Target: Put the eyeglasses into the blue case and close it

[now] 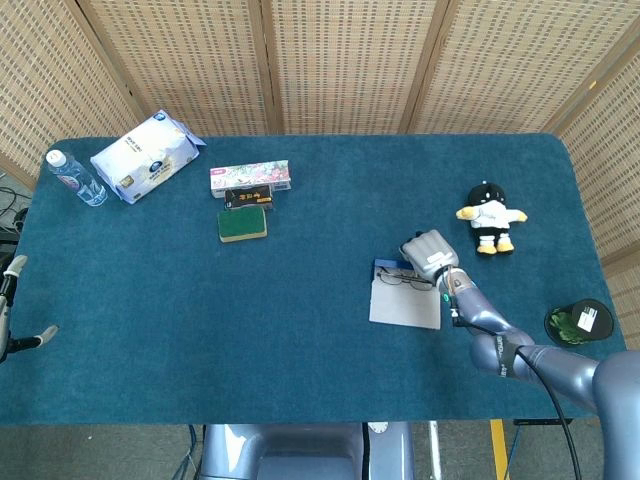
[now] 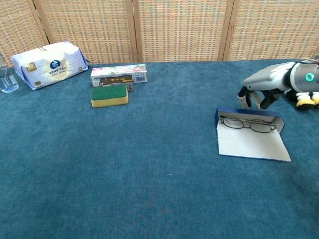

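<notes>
The blue case (image 2: 222, 116) lies open on the cloth at the right, its pale lid (image 2: 251, 144) flat toward me. The eyeglasses (image 2: 247, 123) lie folded inside it along the far wall; the head view shows the eyeglasses (image 1: 403, 279) in the case (image 1: 404, 305) too. My right hand (image 2: 261, 90) rests just behind the case's far wall with fingers bent downward and nothing in them; in the head view the right hand (image 1: 428, 250) sits at the case's far right corner. Only fingertips of my left hand (image 1: 12, 300) show, spread, at the left edge.
A plush toy (image 1: 489, 217) stands right of the hand, a black cup (image 1: 578, 322) at the near right edge. A green sponge (image 2: 109, 94), a flat box (image 2: 118, 74), a tissue pack (image 2: 49, 63) and a water bottle (image 1: 75, 177) sit at the far left.
</notes>
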